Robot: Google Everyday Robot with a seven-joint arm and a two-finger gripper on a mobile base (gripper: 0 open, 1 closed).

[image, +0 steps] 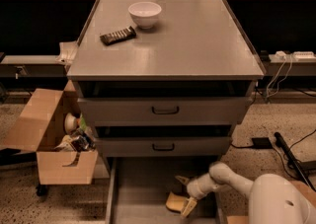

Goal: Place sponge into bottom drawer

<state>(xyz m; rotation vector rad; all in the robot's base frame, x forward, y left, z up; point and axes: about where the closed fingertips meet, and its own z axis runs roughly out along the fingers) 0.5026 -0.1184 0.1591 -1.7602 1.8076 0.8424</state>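
— Down at floor level, camera view: report the gripper (183, 194).

— Gripper is inside the bottom drawer (138, 193), right of centre and towards the open front. The arm (232, 178) reaches in from the lower right. The sponge (173, 202) is at the gripper tip, within the drawer walls. The gripper has let go of the sponge. The sponge rests on the drawer floor.

— List the hazards from this state.

— Hazard 1: if the gripper nudges the sponge on withdrawal, the soft block may bounce or roll. The side walls are low and the sponge is nearer the right wall than the left. Hazard 2: a soft sponge may cling to the gripper on withdrawal and be dragged back out. Hazard 3: the middle drawer (163, 146) front stands above the rear of the bottom drawer, so a steep lift with the gripper too far in could strike it. Withdraw low and outward first.

— Other items?

— On the counter (197, 45): a bowl (144, 14) and a dark bar (117, 35), well apart from the work. A box (49, 134) stands at the left.

— Brands, labels, writing?

— None readable on any item.
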